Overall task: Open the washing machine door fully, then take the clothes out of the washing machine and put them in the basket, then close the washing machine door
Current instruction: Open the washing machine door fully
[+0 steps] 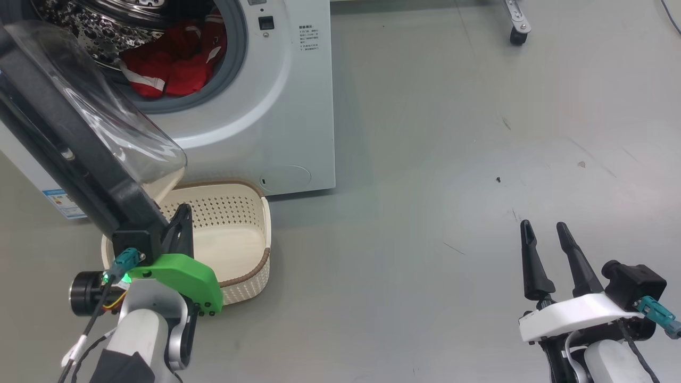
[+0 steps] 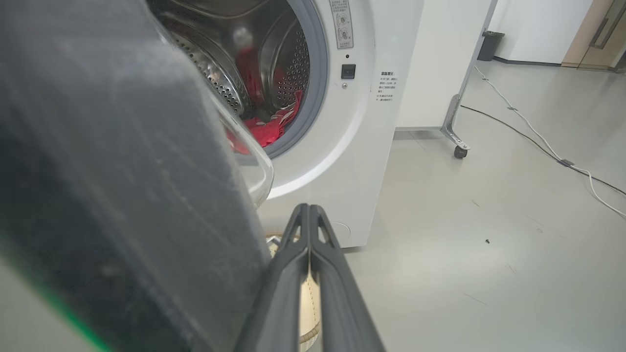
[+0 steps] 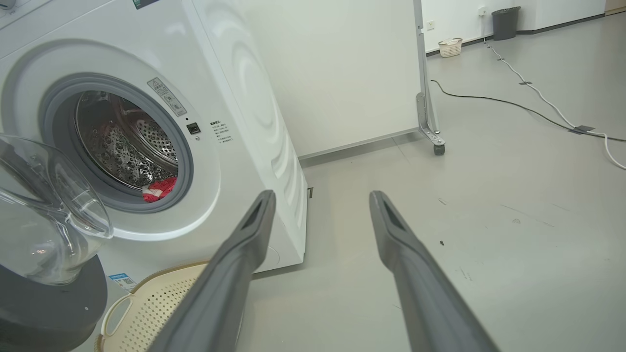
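Note:
The white washing machine [image 1: 276,106] stands at the upper left with its door [image 1: 64,143] swung out toward me, black rim and clear glass bowl [image 3: 49,215] showing. Red clothes [image 1: 170,66] with white trim lie at the drum's mouth. The cream basket [image 1: 239,234] sits on the floor in front of the machine, partly under the door. My left gripper [image 1: 183,210] is shut and holds nothing, its fingers [image 2: 309,230] close beside the door's rim [image 2: 122,195] and above the basket. My right gripper [image 1: 548,231] is open and holds nothing, high over the floor far to the right.
A white panel on a caster [image 1: 517,34] stands behind and right of the machine. A cable [image 2: 538,142] runs across the grey floor further back, near a dark bin [image 3: 503,22] and a small basket [image 3: 450,47].

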Robot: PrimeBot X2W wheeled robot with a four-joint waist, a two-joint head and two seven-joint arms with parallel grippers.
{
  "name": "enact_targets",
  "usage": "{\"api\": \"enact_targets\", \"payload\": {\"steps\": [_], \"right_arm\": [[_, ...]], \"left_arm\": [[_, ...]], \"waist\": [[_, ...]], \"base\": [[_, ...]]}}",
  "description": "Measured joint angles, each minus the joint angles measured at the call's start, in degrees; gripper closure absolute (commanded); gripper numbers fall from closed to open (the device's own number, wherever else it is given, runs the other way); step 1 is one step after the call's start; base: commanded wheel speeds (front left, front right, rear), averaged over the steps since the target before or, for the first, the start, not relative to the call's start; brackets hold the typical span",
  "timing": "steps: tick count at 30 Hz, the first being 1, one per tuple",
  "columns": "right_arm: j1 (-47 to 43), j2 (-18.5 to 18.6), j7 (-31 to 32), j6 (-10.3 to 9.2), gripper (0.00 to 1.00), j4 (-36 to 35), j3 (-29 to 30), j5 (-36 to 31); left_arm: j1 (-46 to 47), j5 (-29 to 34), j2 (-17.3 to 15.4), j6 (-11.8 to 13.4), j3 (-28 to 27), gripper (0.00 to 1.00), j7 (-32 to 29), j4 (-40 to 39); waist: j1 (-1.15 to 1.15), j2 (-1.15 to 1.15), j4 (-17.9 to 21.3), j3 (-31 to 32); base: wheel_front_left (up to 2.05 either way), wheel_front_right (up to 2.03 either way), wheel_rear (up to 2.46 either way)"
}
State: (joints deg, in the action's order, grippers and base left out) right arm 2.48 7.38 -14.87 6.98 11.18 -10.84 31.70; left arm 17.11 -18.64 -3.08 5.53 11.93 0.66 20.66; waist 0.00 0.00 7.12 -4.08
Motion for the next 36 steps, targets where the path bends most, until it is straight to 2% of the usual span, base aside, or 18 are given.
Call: {"api": "enact_targets", "payload": {"steps": [7,15,24,36], "right_arm": [[-0.01,0.03,0.00,0.01,0.00,0.02,0.97,0.00],[-0.06,0.19,0.00,0.01,0.00,0.01,1.59,0.00],[-0.24,-0.05,0.00,0.01,0.00,-0.08,2.64,0.00],[-0.48,-0.01,0.00,0.01,0.00,-0.41,2.76,0.00]], "left_arm": [[0.34,-0.45,0.34,0.18,-0.67,1.00,1.51,1.47],[1.08,-0.69,1.12,0.19,-0.03,1.00,2.58,3.09],[1.22,-1.05,1.29,0.18,0.64,1.00,4.53,4.32],[1.74,-2.04,1.31,0.18,0.91,1.00,6.05,6.20]], "waist": [[0.00,0.00,-0.43,0.04],[0.00,0.00,-2.63,0.42],[0.00,0.00,-5.93,0.77],[0.00,0.00,-12.74,1.05]], "base": [[0.00,0.00,0.00],[0.00,0.00,0.00],[0.00,0.00,0.00],[0.00,0.00,0.00]]}}
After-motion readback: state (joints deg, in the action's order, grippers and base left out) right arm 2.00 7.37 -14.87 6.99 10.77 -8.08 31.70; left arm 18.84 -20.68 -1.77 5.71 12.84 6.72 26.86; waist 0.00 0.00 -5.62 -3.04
